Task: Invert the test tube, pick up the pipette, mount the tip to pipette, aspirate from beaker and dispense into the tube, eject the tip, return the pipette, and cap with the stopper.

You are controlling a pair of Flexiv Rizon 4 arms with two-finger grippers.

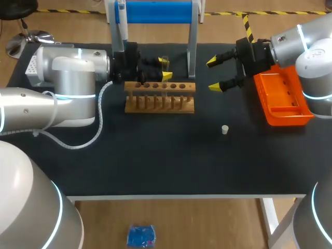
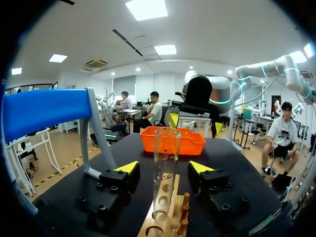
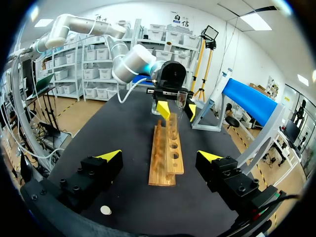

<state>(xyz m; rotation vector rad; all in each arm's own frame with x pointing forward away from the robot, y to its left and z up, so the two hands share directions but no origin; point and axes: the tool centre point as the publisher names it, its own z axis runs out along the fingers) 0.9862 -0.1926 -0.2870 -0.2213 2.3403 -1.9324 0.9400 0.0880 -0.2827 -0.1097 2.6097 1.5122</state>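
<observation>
A clear test tube [image 2: 166,148] stands upright in a middle hole of the wooden rack [image 2: 170,210]. My left gripper [image 2: 164,168] is open around it, with a gap between each yellow fingertip and the glass. In the head view the tube [image 1: 165,62] is at the rack's [image 1: 160,97] back, near the middle, between the left gripper's [image 1: 166,69] tips. My right gripper [image 1: 218,74] hangs open and empty at the rack's right end, and the rack [image 3: 167,153] lies ahead of it [image 3: 160,156]. A small white stopper [image 1: 225,129] lies on the mat. The pipette [image 1: 120,26] hangs on the blue stand.
An orange tray [image 1: 282,98] sits at the table's right side under my right arm. The blue-topped stand [image 1: 155,13] rises behind the rack. A white perforated box [image 1: 31,65] is at the far left. The black mat in front of the rack is bare apart from the stopper.
</observation>
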